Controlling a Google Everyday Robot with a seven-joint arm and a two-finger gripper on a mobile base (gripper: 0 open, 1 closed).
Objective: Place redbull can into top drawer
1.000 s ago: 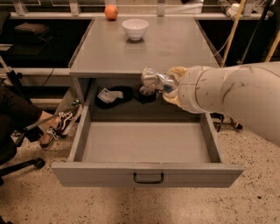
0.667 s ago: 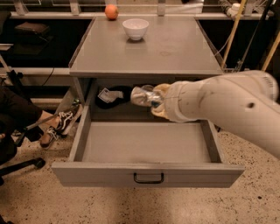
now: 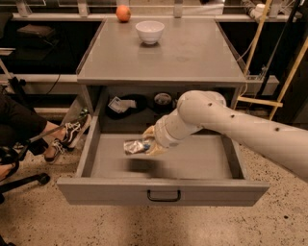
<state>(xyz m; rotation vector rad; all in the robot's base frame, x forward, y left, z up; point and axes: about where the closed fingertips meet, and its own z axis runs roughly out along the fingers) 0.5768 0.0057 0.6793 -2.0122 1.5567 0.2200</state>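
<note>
Since 0.7 s ago the gripper (image 3: 147,145) has come down from in front of the open shelf and now sits low inside the top drawer (image 3: 207,162), and the redbull can (image 3: 133,146) has travelled down with it. The tan fingers (image 3: 154,149) are clamped on the right end of the can, whose crinkled silver body sticks out from them toward the left side of the view. Its long axis runs almost level and roughly parallel to the drawer's front panel, with the free end pointing at the drawer's left wall. The can hangs over the left-centre of the drawer floor, and a soft shadow lies just below the fingers. The cream arm (image 3: 231,122) reaches in from the right edge of the view, slopes up across the drawer's right side, and bends at a rounded joint above and right of the fingers. The drawer is pulled fully open, its black bar handle (image 3: 163,195) below the fingers. Well behind the fingers, on the cabinet top, stand a white bowl (image 3: 149,31) and an orange fruit (image 3: 123,13). A black bag (image 3: 121,104) lies on the shelf behind them.
</note>
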